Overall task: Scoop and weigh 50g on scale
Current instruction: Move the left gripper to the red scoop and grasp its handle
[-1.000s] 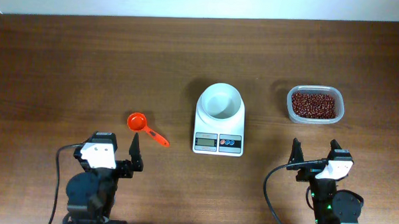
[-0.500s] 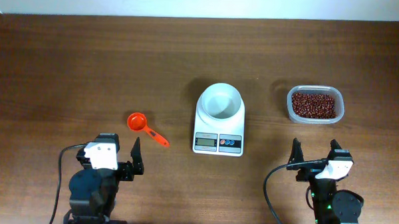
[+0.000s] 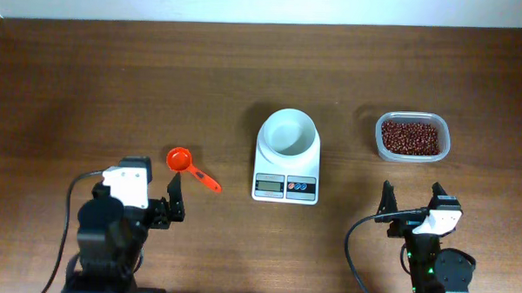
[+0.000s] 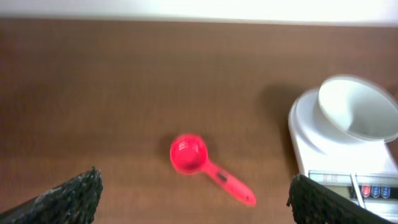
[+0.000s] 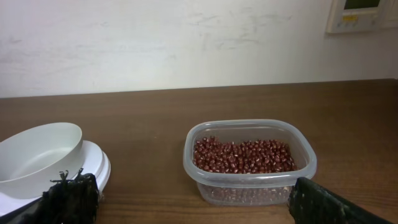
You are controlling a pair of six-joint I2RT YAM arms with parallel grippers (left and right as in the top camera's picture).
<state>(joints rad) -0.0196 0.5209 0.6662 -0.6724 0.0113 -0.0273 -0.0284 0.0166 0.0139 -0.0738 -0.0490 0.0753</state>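
Observation:
The white scale (image 3: pixel 286 184) stands mid-table with a round white bowl (image 3: pixel 288 133) on top, and it also shows at the right of the left wrist view (image 4: pixel 339 134). A red scoop (image 3: pixel 191 167) lies flat to its left, handle pointing toward the scale. My left gripper (image 3: pixel 149 197) is open well above the scoop (image 4: pixel 188 154), which lies ahead between the fingertips (image 4: pixel 68 199), untouched. My right gripper (image 3: pixel 411 202) is open and empty, facing a clear tub of red beans (image 5: pixel 249 158). The scale's bowl (image 5: pixel 37 155) shows at the left of the right wrist view.
The bean tub (image 3: pixel 411 137) sits right of the scale on the wooden table (image 3: pixel 115 80). A white wall runs along the table's far edge (image 5: pixel 186 37). Cables trail from both arm bases at the near edge.
My left arm has turned its gripper a little in place, jaws still open. The right arm, the scoop, the scale and the tub have not moved.

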